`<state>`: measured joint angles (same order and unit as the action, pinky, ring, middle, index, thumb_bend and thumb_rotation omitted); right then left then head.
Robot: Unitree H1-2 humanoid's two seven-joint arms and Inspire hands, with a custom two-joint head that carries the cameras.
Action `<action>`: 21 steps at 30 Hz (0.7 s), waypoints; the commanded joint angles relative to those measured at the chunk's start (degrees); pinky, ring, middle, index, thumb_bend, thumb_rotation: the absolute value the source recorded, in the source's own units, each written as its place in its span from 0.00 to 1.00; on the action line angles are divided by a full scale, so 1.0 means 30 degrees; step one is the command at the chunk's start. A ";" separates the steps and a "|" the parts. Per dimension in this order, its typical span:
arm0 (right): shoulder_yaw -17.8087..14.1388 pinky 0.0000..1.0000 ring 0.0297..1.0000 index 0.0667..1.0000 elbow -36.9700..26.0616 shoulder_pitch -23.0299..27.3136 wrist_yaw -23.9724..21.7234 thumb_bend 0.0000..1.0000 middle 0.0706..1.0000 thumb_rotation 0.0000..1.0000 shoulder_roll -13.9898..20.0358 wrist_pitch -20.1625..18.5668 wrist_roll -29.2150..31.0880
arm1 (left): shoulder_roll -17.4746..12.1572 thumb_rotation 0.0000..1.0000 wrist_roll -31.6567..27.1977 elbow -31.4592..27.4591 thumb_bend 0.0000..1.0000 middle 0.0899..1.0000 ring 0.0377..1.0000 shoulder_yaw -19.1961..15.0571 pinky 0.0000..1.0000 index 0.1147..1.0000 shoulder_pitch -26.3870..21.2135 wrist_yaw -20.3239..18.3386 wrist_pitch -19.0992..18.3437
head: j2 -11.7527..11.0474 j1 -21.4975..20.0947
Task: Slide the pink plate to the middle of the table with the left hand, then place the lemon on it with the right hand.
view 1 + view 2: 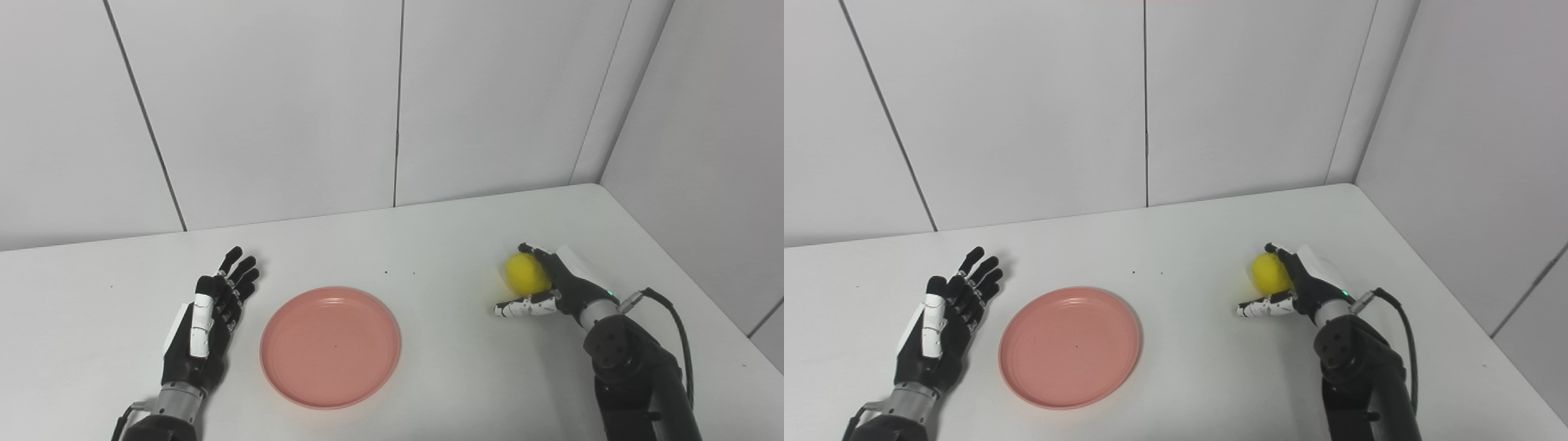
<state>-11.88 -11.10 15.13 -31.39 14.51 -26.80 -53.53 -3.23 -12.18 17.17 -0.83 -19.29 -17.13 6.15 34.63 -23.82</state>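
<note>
we see the pink plate (331,346) near the tabletop's front edge, empty. our left hand (205,324) rests beside it, fingers spread, holding nothing. toward the right edge, our right hand (551,288) cups the lemon (525,273).

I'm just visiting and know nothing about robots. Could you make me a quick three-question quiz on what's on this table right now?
1. True or false: the lemon already lies on the pink plate.
2. Which hand is at the lemon? A) left hand B) right hand C) neither
3. Fill in: the left hand lies beside the plate with its fingers ____ and holds nothing.

Key
1. False: the lemon is off to the plate's right, apart from it, and the plate is bare.
2. B: the right hand cups the lemon, fingers behind it and thumb in front; whether it grips yet is unclear.
3. apart (open).
</note>
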 commanded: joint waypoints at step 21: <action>0.2164 0.25 0.34 0.49 0.2091 0.0499 1.0029 0.52 0.37 0.00 0.0198 0.1188 0.2643 | 0.0233 1.00 -0.0151 -0.0372 0.84 0.92 0.94 0.0088 0.99 0.94 0.1182 0.0018 -0.0455 | 0.0238 0.0031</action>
<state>-5.31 -3.98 15.18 -3.78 14.22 -25.28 -45.92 -2.96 -12.16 15.13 -0.80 -17.96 -17.10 4.47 35.33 -23.82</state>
